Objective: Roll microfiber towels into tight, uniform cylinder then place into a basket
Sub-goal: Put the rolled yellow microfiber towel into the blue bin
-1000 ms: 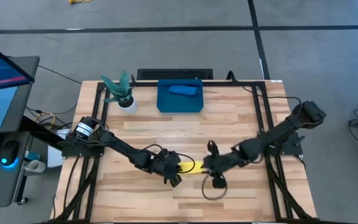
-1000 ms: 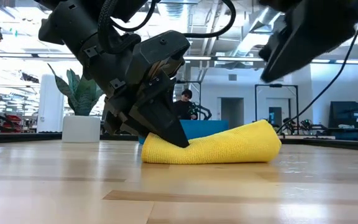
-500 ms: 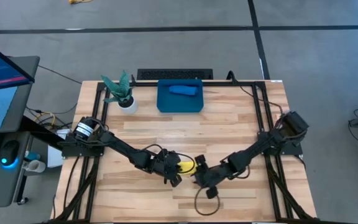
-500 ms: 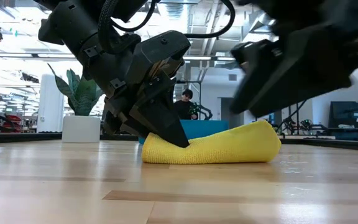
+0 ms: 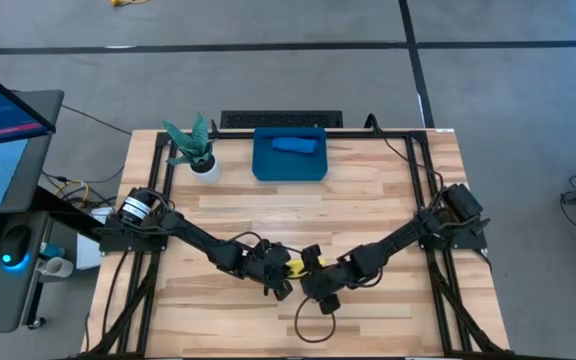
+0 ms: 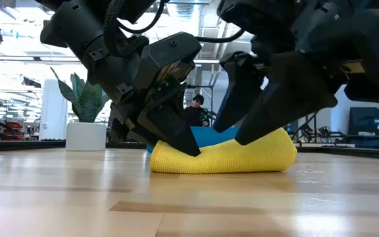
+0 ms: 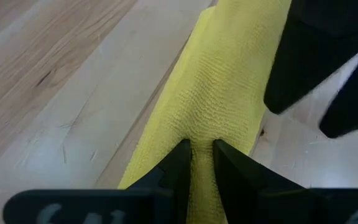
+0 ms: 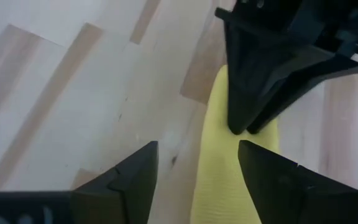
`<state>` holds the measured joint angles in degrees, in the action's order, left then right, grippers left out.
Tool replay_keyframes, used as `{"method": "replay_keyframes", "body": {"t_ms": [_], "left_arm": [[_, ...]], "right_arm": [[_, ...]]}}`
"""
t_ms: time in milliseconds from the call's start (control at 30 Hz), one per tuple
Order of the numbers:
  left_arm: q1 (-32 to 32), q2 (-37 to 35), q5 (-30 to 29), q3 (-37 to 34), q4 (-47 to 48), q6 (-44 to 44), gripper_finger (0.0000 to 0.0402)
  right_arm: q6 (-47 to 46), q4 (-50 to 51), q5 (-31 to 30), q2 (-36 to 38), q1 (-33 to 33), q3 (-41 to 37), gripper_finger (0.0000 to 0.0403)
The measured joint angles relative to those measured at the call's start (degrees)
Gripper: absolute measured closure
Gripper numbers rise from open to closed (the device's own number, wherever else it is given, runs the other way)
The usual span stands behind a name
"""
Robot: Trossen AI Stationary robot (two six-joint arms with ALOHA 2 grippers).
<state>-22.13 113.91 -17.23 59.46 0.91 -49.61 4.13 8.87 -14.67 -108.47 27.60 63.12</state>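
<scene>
Under both grippers, yellow towel [image 6: 242, 157] mostly hidden.

two towels (one yellow [image 6: 226, 157], one blue [image 5: 294, 144]), one basket [image 5: 268, 168], one potted plant [image 5: 196, 150], two arms

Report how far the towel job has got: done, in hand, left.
Done: the blue towel lies rolled in the basket. In hand: the yellow towel is a roll on the table; the left pincer pinches one end, and the right pincer stands open, just above the towel's middle. Left: grip it and carry it to the basket.
</scene>
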Motion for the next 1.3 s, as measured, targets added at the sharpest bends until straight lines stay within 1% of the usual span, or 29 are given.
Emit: {"method": "replay_keyframes", "body": {"t_ms": [167,367,433,633,700,800,933,1033,1100,1200,1300], "left_arm": [[0.0,0.0,0.0,0.0,0.0,0.0,0.0335],[0.0,0.0,0.0,0.0,0.0,0.9,0.0335],[0.0,0.0,0.0,0.0,0.0,1.1,0.0335],[0.0,0.0,0.0,0.0,-0.1,1.8,0.0335],[-0.1,0.0,0.0,0.0,-0.1,2.7,0.0335],[-0.5,-0.3,-0.2,0.0,0.0,4.5,0.0335],[-1.9,-2.5,-1.9,-0.3,1.3,6.6,0.0335],[-3.4,-5.7,-2.8,-0.4,6.1,7.6,0.0335],[-4.7,-8.1,-3.6,-0.5,11.4,6.7,0.0335],[-6.7,-10.3,-6.8,-0.6,19.1,3.5,0.0335],[-8.4,-12.0,-9.5,-0.5,24.9,-0.6,0.0335]], "right_arm": [[0.5,1.0,-1.1,-0.2,-0.5,0.5,0.0159],[0.5,0.7,-1.1,-3.3,-2.0,0.6,0.0159],[0.4,1.2,-2.2,-4.3,-2.6,0.6,0.0159],[-3.9,2.0,-2.9,-5.0,-3.9,0.8,0.0160],[-5.3,2.1,-2.9,-5.1,-4.2,0.7,0.0168],[-5.6,2.5,-3.0,-5.2,-4.6,0.7,0.0197],[-6.0,2.3,-2.8,-6.5,-5.2,0.9,0.0262],[-6.1,2.2,-2.6,-6.9,-5.3,0.9,0.0313],[-6.1,1.9,-3.3,-7.5,-5.3,0.9,0.0338],[-6.1,2.0,-3.2,-7.5,-5.2,0.9,0.0358],[-6.1,2.1,-2.9,-7.3,-5.3,0.9,0.0359]]}}
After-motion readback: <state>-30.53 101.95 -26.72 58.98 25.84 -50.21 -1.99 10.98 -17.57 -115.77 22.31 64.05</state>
